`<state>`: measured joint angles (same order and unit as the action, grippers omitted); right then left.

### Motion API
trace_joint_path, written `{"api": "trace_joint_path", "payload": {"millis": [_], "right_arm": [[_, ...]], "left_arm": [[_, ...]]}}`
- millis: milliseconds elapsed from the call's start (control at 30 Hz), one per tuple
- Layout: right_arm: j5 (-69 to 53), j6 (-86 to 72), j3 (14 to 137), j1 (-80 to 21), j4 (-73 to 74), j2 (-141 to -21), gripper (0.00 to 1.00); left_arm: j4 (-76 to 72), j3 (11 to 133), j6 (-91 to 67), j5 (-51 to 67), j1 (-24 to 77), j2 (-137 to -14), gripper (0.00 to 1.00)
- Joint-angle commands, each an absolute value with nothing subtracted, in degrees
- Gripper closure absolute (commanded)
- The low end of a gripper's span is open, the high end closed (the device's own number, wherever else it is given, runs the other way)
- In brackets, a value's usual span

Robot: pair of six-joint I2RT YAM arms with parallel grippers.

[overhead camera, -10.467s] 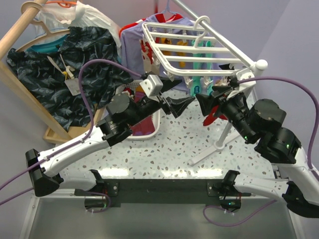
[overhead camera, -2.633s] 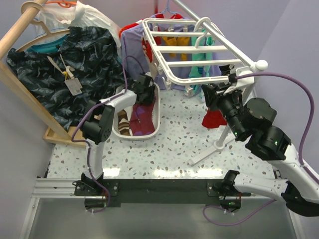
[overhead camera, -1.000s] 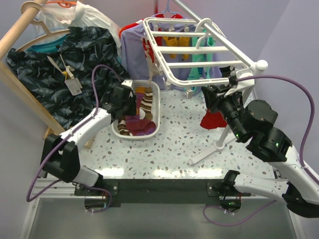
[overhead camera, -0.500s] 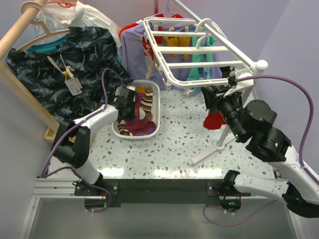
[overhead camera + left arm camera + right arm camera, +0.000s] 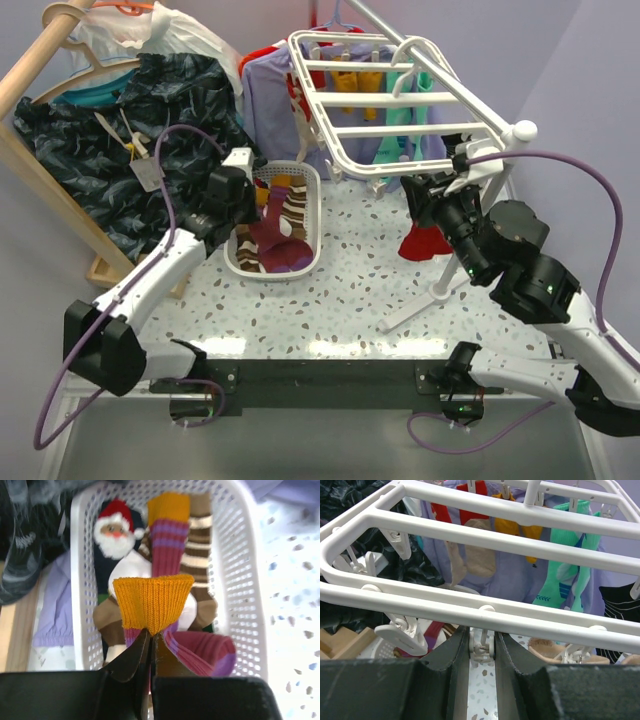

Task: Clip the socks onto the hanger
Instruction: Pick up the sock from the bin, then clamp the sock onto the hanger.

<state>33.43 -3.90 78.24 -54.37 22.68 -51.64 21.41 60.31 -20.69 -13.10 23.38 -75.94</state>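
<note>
My left gripper (image 5: 151, 633) is shut on the orange cuff of a maroon and purple sock (image 5: 153, 602), just above the white slotted basket (image 5: 235, 555). From above, that gripper (image 5: 258, 207) hangs over the basket's left side with the sock (image 5: 272, 234) drooping from it. A matching sock (image 5: 168, 536) and a brown sock with cream stripes (image 5: 201, 539) lie in the basket. My right gripper (image 5: 482, 646) is closed round a small white clip (image 5: 482, 650) under the front bar of the white grid hanger (image 5: 520, 541). The top view shows this gripper (image 5: 414, 193) below the hanger (image 5: 392, 100).
A Santa-patterned sock (image 5: 118, 530) lies in the basket (image 5: 304, 268). Dark shirts (image 5: 130, 130) hang from a wooden rail (image 5: 40, 50) at the left. Orange, teal and tan socks are clipped under the hanger, and a red cloth (image 5: 424, 240) hangs below my right gripper. The white stand (image 5: 440, 288) is on the right.
My left gripper has shut on the sock's orange cuff and lifted it a little out of the basket, with the arm shifting left. The right arm has stayed at the clip.
</note>
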Motion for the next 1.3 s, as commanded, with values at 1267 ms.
{"api": "trace_joint_path", "payload": {"millis": [1267], "right_arm": [[22.5, -8.5, 79.6, -54.6, 19.5, -52.2, 0.92]], "left_arm": [[-35.7, 55.5, -32.4, 10.2, 51.8, -71.0, 1.00]]}}
